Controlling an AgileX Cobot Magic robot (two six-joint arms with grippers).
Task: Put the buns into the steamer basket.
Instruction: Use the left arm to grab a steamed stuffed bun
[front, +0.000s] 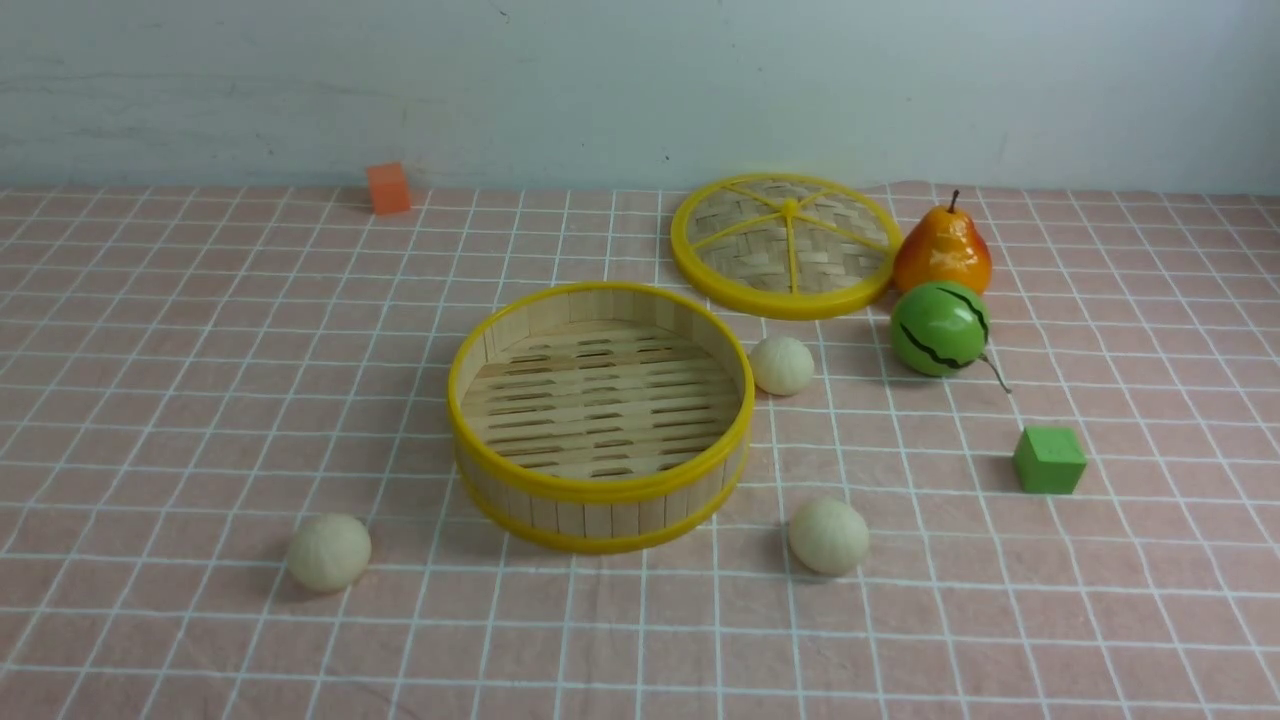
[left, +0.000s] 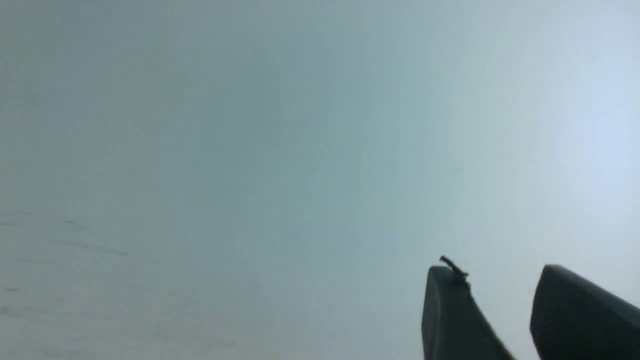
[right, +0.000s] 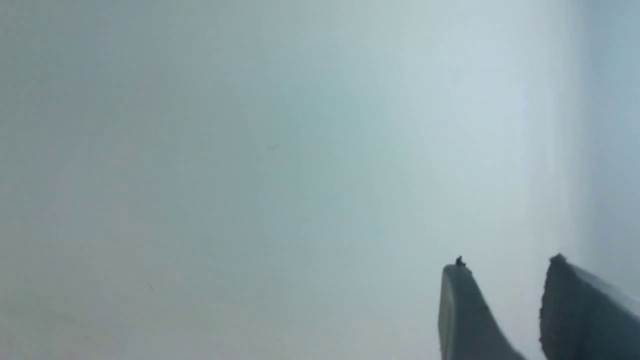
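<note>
Steamer basket (front: 600, 488): empty. Left bun (front: 329, 551), right bun (front: 828, 536), far bun (front: 782, 365): on surface (front: 200, 400) outside it. Left tool (left: 495, 270), right tool (right: 506, 262): part-open, holding nothing.

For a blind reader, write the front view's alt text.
An empty bamboo steamer basket sits mid-table on pink checked cloth, three cream buns around it: front left, front right, and by its right rim. A woven lid, pear, green melon ball and two cubes lie nearby.
</note>
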